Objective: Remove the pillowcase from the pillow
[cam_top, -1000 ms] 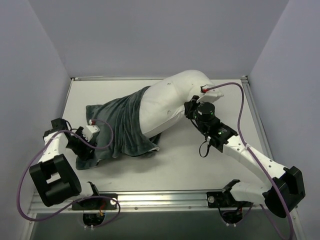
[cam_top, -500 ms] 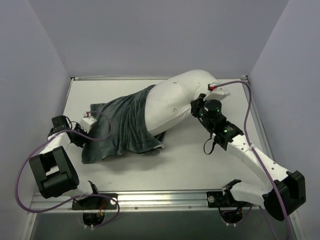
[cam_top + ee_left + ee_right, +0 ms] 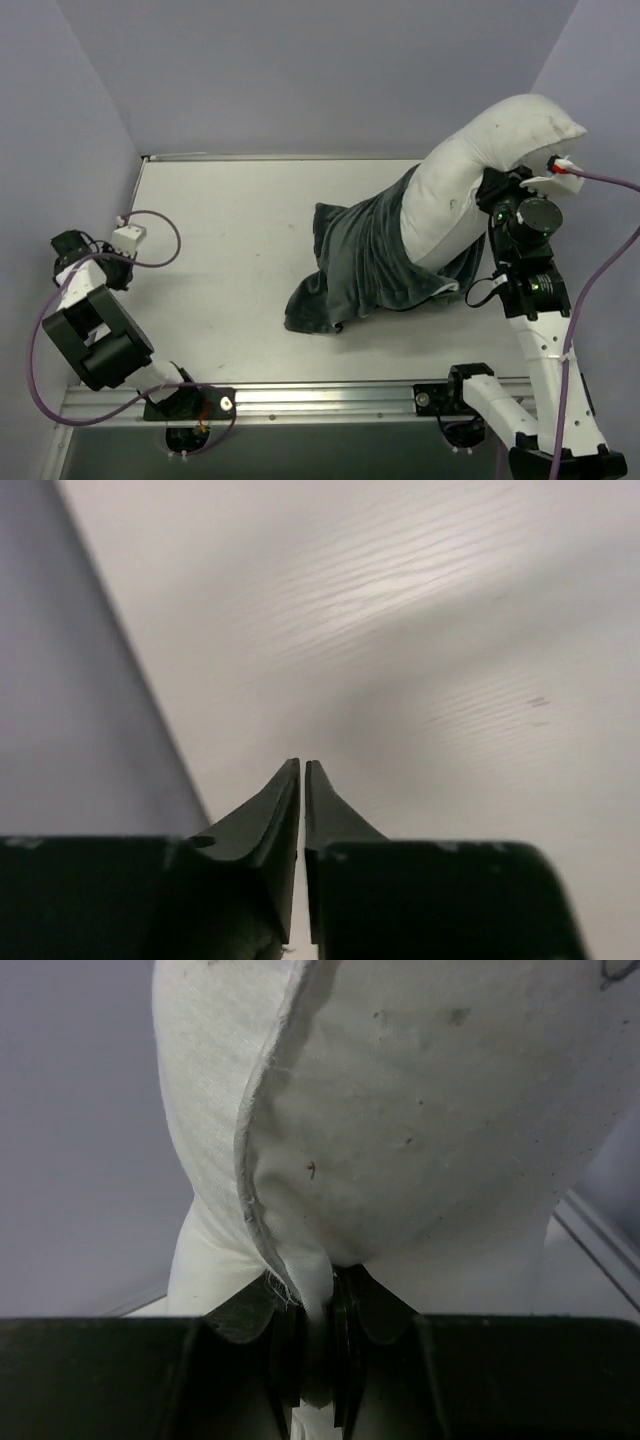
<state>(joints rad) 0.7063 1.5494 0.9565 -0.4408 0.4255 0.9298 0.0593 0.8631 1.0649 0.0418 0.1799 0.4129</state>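
Close to me, my right arm [image 3: 540, 340] runs off the bottom right corner of the top view, so its elbow is cut off. My left gripper [image 3: 302, 767] is easy to make out at the far left of that view. Its own camera shows two black pointy fingers pressed nearly together, with only a thin slit between them and nothing in it. They sit over the smooth pale table [image 3: 420, 630], beside the lilac wall [image 3: 60, 680]. Further in, right of the middle of the top view, the pillowcase [image 3: 365, 255] lies in a crumpled heap of dark grey fuzzy cloth with deep folds. I can see only its grey side. It wraps the bottom end of the pillow [image 3: 470, 175], so that end is hidden. The pillow is fat, white and smooth with a few dark specks, and it stands up and bends over at the upper right. My right gripper [image 3: 318, 1295] is closed tight on a thin fold at the pillow's seam, and the fingertips show on both sides of the fold.
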